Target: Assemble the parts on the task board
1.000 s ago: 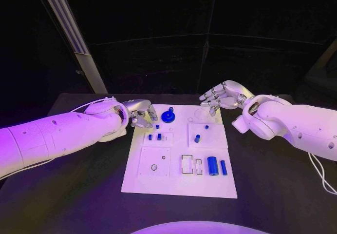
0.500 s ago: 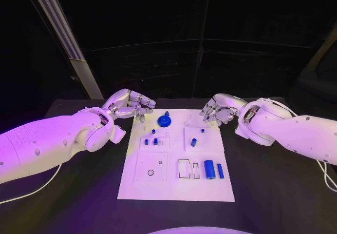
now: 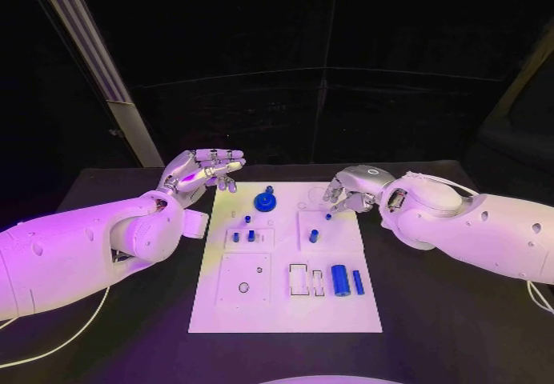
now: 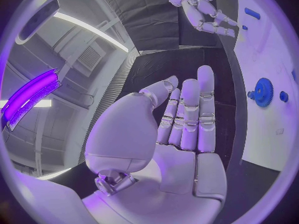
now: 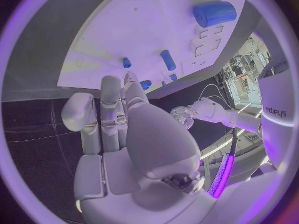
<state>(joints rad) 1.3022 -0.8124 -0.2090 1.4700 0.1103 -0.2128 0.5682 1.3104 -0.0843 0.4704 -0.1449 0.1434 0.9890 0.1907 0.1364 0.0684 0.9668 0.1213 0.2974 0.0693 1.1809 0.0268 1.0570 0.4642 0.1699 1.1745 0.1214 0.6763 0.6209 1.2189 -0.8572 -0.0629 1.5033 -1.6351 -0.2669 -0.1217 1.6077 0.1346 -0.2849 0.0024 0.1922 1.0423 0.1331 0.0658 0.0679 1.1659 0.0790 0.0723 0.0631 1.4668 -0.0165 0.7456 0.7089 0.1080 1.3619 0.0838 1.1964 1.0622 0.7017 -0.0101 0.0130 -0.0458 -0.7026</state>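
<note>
left hand (image 3: pixel 203 170) raised off the board's far-left corner, fingers straight and apart, empty | right hand (image 3: pixel 349 190) over the board's far-right corner, fingers curled in, nothing held | white board (image 3: pixel 277 308) mid-table | blue gear (image 3: pixel 266 200) at far end | blue cylinder (image 3: pixel 339 278) near right

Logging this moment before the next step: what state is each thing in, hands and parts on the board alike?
Left hand: open, raised off the board's far left corner, holding nothing.
Right hand: nearly closed, fingers over the board's far right edge, holding nothing.
Gear: lying flat on the board, untouched.
Big cylinder: lying on its side.
Slim cylinder: lying beside it.
</note>
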